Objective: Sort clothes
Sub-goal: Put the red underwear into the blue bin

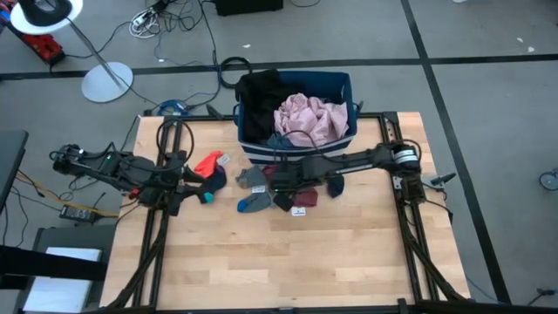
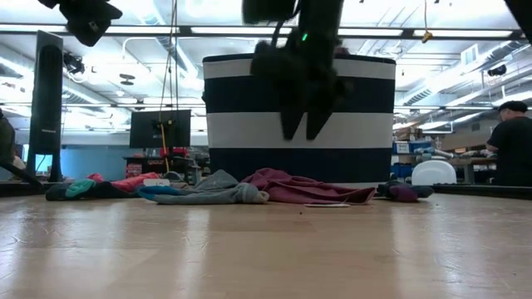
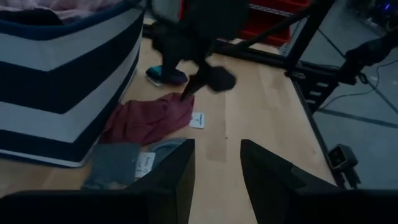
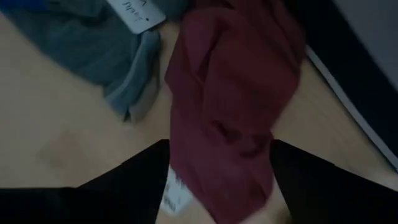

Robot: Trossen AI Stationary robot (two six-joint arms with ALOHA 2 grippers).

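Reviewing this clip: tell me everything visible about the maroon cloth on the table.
The maroon cloth is a soft, crumpled piece of fabric lying flat on the wooden table, just in front of the striped bin. A white tag lies at its edge. A grey piece lies next to it, seemingly touching. The right gripper hangs above it, open, fingers on either side of the cloth, not clamped on it.

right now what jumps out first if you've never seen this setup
The navy bin with the white stripe at the table's far edge, stuffed with a pink garment and a black one. In front of it small pieces lie scattered on the wood, and the right tool hangs open over a maroon piece. The left tool waits open beside a red-orange piece.
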